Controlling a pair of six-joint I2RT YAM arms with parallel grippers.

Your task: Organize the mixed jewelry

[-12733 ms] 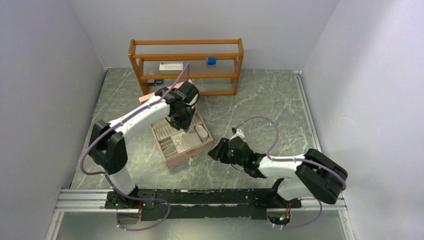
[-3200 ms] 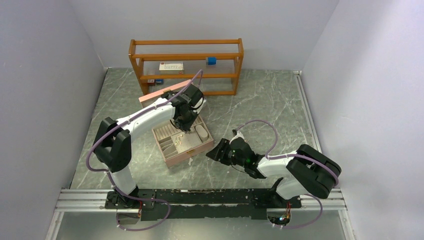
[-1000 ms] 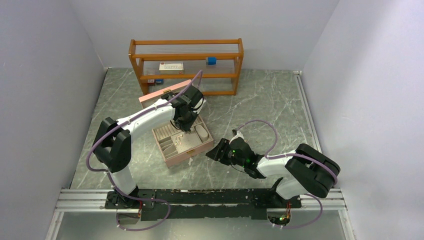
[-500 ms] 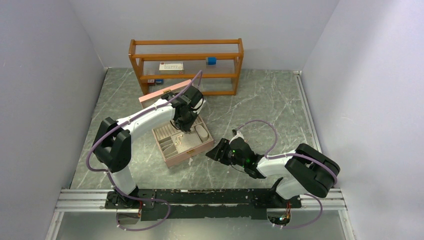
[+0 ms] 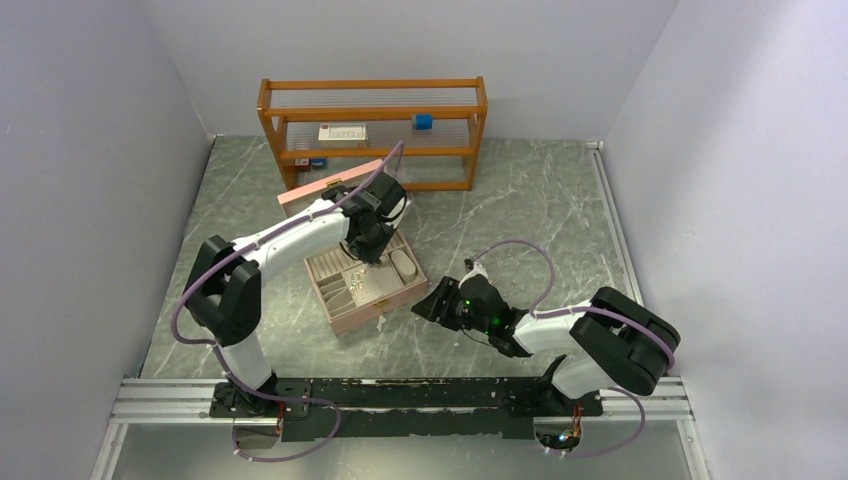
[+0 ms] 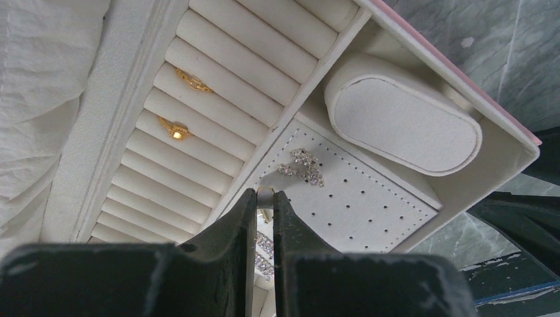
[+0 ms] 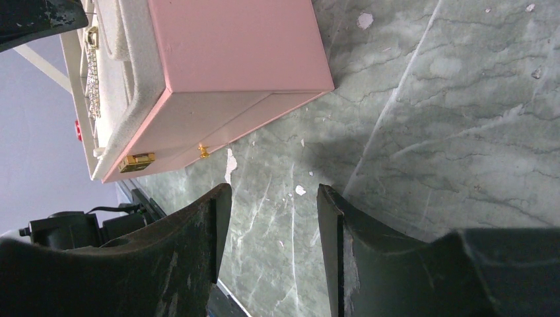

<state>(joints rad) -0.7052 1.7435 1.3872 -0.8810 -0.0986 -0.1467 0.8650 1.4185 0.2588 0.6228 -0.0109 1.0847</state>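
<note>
An open pink jewelry box (image 5: 352,312) stands mid-table with white padded compartments. In the left wrist view, my left gripper (image 6: 265,195) is shut on a small silvery item (image 6: 265,191), held at the fingertips over the border between the ring rolls and the perforated pad (image 6: 356,198). Two gold rings (image 6: 193,80) (image 6: 175,131) sit in the ring rolls, and a sparkly silver piece (image 6: 301,165) lies on the pad. More glittering jewelry (image 6: 263,244) shows through the gap between the fingers. My right gripper (image 7: 267,198) stands open over the bare table beside the box (image 7: 231,59).
An oval white cushion (image 6: 403,125) fills the box's corner compartment. The box's pink lid (image 5: 325,186) leans open behind it. A wooden shelf rack (image 5: 372,130) stands at the back with a blue block (image 5: 423,121) and a white card (image 5: 342,132).
Nothing has visibly moved over the last second. Compared with the oldest frame, my left arm has shifted slightly over the box and the lid now shows behind it.
</note>
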